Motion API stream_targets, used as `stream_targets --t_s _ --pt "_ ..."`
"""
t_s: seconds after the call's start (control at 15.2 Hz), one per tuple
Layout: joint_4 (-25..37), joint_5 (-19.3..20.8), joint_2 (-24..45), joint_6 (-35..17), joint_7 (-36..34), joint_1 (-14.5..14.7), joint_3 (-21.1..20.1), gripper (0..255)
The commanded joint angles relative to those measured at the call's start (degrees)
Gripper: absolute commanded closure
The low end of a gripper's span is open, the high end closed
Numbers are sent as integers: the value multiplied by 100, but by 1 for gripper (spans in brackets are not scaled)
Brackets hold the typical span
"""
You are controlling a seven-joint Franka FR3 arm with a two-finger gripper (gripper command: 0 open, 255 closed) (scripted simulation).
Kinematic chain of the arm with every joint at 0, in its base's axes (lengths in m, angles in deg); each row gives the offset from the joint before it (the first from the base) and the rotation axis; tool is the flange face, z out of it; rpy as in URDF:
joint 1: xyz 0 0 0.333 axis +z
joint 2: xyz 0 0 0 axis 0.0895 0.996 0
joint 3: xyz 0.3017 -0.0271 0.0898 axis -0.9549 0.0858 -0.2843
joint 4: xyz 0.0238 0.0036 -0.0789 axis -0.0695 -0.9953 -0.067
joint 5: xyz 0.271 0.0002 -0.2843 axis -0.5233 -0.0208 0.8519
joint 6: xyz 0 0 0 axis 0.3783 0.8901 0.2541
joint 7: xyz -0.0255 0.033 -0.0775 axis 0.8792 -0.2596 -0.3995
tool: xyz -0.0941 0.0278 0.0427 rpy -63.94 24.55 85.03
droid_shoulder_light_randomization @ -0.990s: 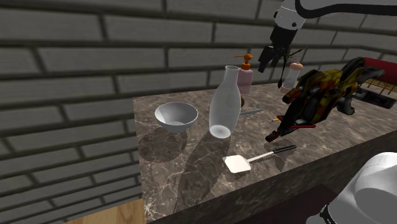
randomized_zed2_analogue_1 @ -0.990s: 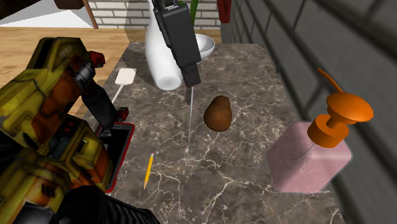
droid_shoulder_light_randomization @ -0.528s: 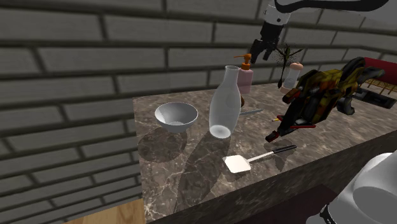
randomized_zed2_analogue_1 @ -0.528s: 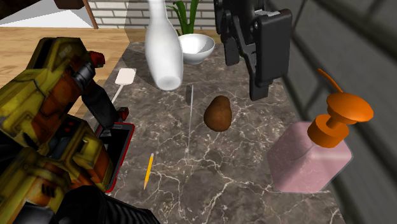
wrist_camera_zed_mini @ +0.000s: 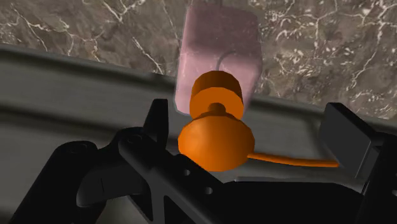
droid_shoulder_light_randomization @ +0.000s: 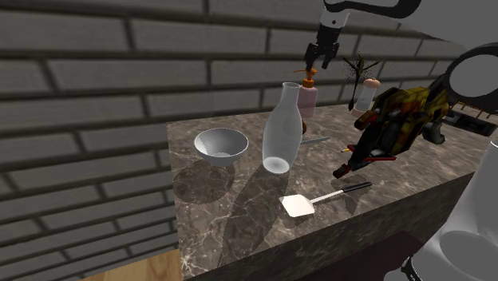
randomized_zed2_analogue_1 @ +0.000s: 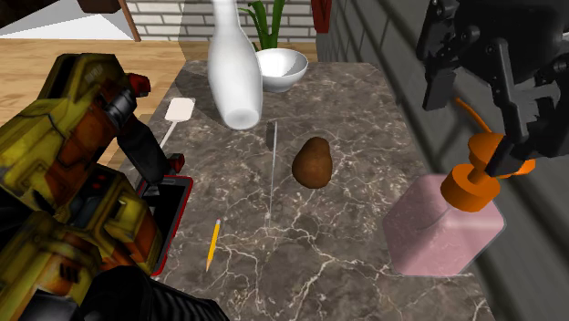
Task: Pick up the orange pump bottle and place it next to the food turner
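Wrist view: the all-black two-finger gripper hung directly above the pump bottle, which had a squarish, translucent pink body and an orange pump head. We noted the fingers spread wide, one on each side of the pump head and not clasping it. The orange spout ran toward one finger.

Shoulder view: the bottle stood upright at the back of the dark marbled counter, close to the grey brick wall. The food turner, with a white blade and thin black handle, lay flat near the counter's front edge, well apart from the bottle. Between them we saw a tall white vase, with a white bowl beside it.

Second exterior view: a brown potato-shaped lump lay near the bottle.
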Motion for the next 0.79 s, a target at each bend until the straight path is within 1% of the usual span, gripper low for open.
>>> stream_targets --t_s 0.0,0.46,0.73 --pt "787 -110 542 271 53 -118 59 0" --pt "-27 -82 367 -370 39 -100 52 0" --pt "-85 -81 359 -420 38 -99 52 0"
